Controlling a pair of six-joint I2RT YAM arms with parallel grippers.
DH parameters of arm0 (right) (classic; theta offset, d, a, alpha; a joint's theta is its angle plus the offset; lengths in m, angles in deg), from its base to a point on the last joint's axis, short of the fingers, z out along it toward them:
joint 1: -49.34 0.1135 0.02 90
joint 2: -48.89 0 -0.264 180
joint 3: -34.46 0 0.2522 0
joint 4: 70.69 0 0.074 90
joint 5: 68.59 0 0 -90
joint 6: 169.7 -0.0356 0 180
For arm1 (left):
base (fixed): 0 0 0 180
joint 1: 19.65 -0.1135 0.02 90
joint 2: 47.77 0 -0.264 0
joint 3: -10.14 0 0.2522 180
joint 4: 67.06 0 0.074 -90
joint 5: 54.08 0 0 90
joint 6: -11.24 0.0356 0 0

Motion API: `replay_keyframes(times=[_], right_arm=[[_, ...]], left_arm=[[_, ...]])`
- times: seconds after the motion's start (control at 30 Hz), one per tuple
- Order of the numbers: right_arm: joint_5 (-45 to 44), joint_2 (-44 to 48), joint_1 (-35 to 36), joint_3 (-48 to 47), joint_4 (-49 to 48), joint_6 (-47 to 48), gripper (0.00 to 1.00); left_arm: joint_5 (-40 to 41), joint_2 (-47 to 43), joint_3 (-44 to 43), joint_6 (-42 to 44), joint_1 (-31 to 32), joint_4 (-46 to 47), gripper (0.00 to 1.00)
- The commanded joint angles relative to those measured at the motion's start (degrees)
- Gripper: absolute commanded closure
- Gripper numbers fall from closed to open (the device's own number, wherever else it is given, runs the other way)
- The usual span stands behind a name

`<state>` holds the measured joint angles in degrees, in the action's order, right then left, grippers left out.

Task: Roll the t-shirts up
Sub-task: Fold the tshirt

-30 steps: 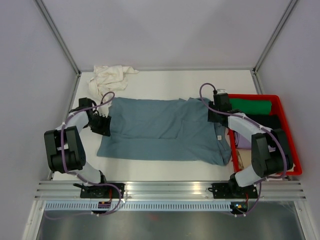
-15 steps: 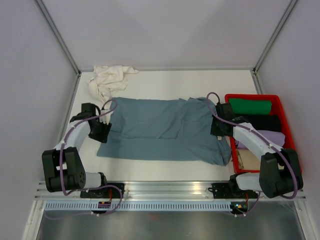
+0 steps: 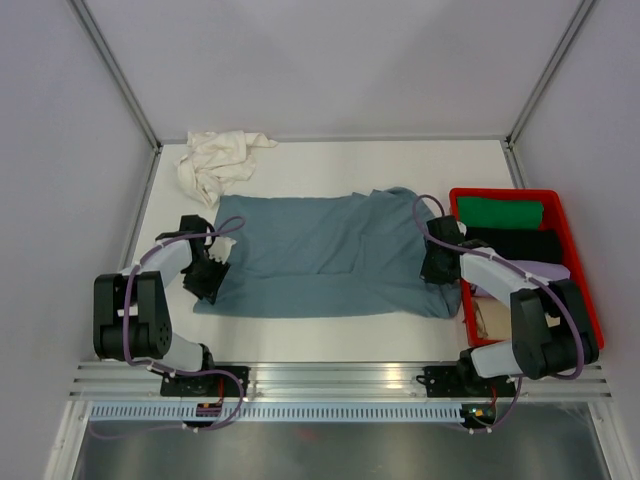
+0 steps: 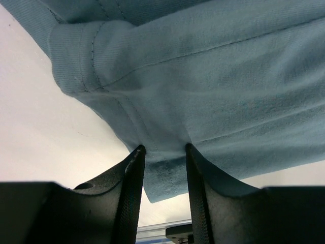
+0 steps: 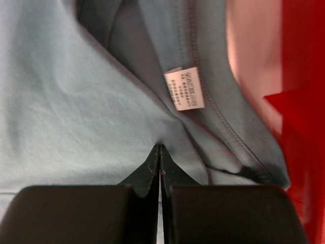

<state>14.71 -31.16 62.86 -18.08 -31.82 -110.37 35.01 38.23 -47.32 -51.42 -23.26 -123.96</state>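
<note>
The slate-blue t-shirt (image 3: 320, 255) lies spread flat across the middle of the table. The cream-white t-shirt (image 3: 215, 160) is crumpled at the far left. My left gripper (image 3: 211, 276) is at the blue shirt's left edge near its front corner. Its jaws stand partly apart, tips pressed on the hem, with a strip of blue cloth (image 4: 162, 173) between them. My right gripper (image 3: 438, 266) is at the shirt's right end by the collar. It is shut, its tips resting on the blue fabric (image 5: 101, 101), just below the white care label (image 5: 184, 87).
A red bin (image 3: 575, 285) stands at the right edge, close to my right gripper, and holds folded green, black, lilac and tan clothes. It also shows in the right wrist view (image 5: 299, 127). A metal rail (image 3: 330, 380) runs along the near edge. Grey walls enclose the table.
Both grippers have moved toward the near edge. The right one has drawn the shirt's right end in, so the sleeve near the bin is shorter and the collar area bulges at the far edge.
</note>
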Motion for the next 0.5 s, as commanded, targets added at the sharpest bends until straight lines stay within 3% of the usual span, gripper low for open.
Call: replay_keyframes(times=[0.0, 0.2, 0.3, 0.47], right_arm=[[-9.03, -1.95, -1.39, -1.37, -0.41, 0.26, 1.00], [-10.44, 1.55, -1.39, -7.09, 5.46, 3.25, 0.99], [-9.39, 4.45, -1.30, -8.41, 9.24, 3.96, 0.77], [-1.14, 5.61, -0.43, -5.43, 13.03, 1.86, 0.65]], left_arm=[[11.72, 5.59, 6.26, 3.34, -1.04, 13.34, 0.58], [11.63, 5.94, 5.65, 3.78, -1.04, 13.43, 0.58], [11.28, 6.11, 5.30, 3.78, -1.04, 13.43, 0.58], [12.06, 6.38, 4.59, 3.78, -1.13, 13.78, 0.59]])
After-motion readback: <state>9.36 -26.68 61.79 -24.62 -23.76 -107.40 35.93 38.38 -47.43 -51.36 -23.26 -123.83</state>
